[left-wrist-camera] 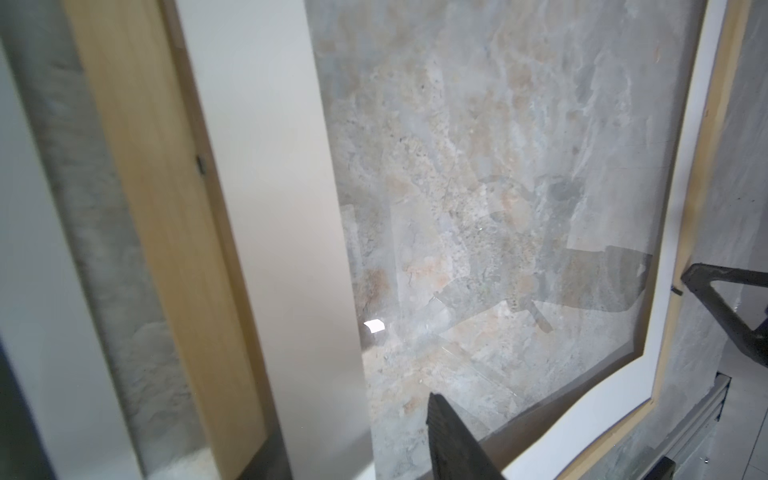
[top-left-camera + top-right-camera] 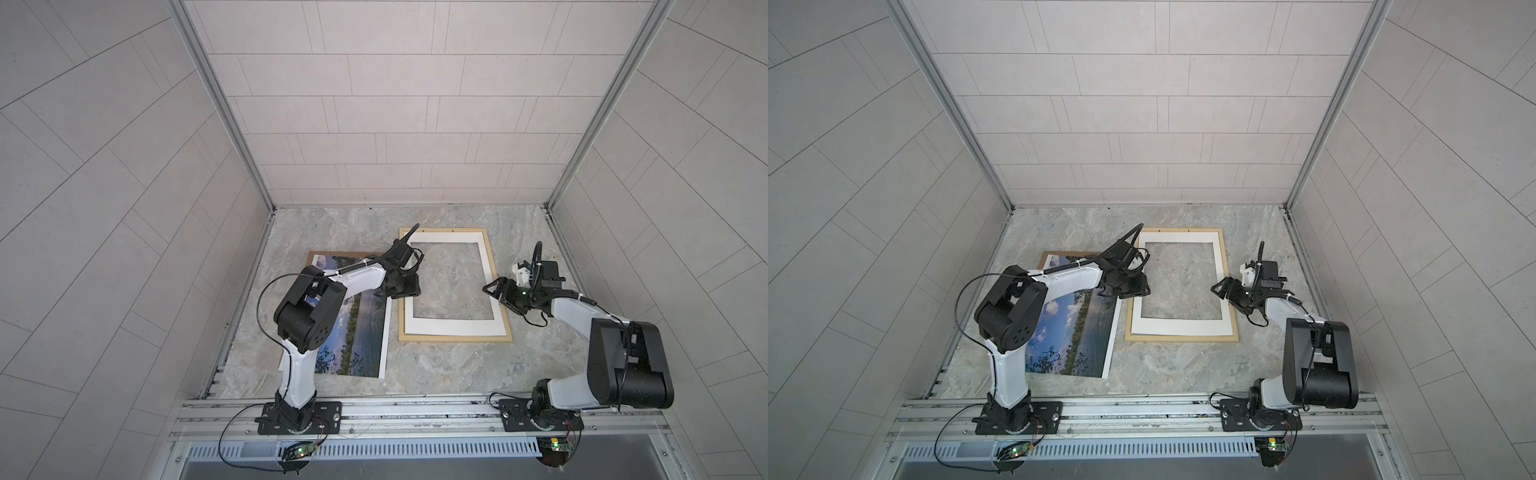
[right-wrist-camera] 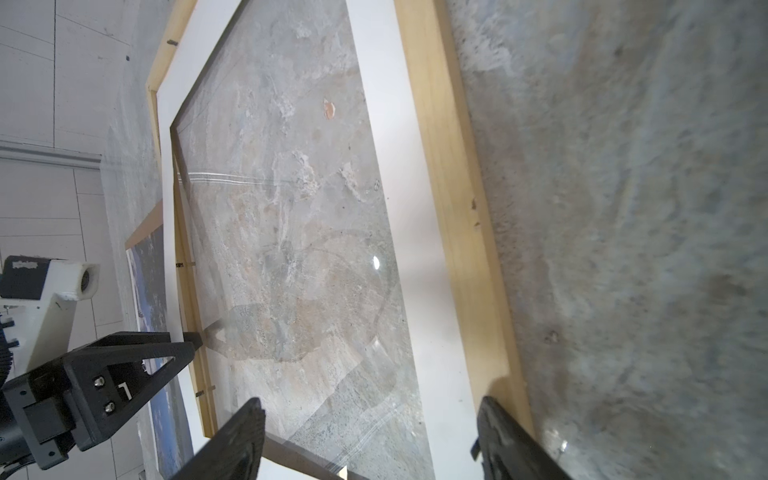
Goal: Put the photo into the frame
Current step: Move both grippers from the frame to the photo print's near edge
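We see the photo [image 2: 361, 332], a large rectangular print of blue sky, white clouds, dark trees and rippled water. It lies face up on the grey marbled surface [image 2: 457, 374]. Under it is a plain brown backing board [image 2: 332, 253] whose edge shows at the far end, and the left arm covers part of the print. In both top views the frame [image 2: 457, 339], thin, rectangular and of pale wood, lies flat just to its right. A white mat [image 2: 453, 327] sits inside the frame, and the surface shows through its opening. The left hand [image 2: 406, 291] is over the frame's left bar, its fingers [image 1: 453, 440] partway apart, clasping nothing we can make out. The right hand [image 2: 494, 296] hovers over the right bar, spread wide and empty.
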Controlling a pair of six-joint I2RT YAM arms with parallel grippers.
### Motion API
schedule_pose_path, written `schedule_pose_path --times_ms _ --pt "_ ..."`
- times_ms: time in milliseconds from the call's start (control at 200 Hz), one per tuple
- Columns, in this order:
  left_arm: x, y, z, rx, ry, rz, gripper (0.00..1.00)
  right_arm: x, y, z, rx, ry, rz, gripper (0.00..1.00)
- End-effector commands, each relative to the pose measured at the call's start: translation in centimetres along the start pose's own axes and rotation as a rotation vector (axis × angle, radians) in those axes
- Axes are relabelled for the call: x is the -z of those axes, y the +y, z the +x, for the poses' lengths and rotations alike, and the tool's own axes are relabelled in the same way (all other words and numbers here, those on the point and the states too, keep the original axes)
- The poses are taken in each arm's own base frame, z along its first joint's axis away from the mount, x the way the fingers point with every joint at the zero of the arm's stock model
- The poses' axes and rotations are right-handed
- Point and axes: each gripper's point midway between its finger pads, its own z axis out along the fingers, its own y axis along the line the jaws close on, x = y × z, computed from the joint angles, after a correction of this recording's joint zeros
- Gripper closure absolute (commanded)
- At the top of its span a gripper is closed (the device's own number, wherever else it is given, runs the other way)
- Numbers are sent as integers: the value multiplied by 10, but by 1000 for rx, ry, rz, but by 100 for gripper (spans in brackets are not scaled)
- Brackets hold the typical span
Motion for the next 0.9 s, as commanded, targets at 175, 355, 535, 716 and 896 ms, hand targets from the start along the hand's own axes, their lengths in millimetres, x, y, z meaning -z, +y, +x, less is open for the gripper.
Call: schedule_pose_path --times_ms 175,355,535,716,896 --pt "53 8 0 -77 11 -168 33 6 2 -1 36 -20 9 22" --pt "75 3 7 -92 30 -164 33 8 -1 2 51 -17 27 22" --pt "85 6 21 -84 24 -132 38 10 -1 5 68 -13 46 22" --pt "98 20 37 -32 26 -100 42 25 12 9 163 -11 100 22" --pt "139 81 43 161 -26 -97 51 37 54 6 288 -61 113 22"
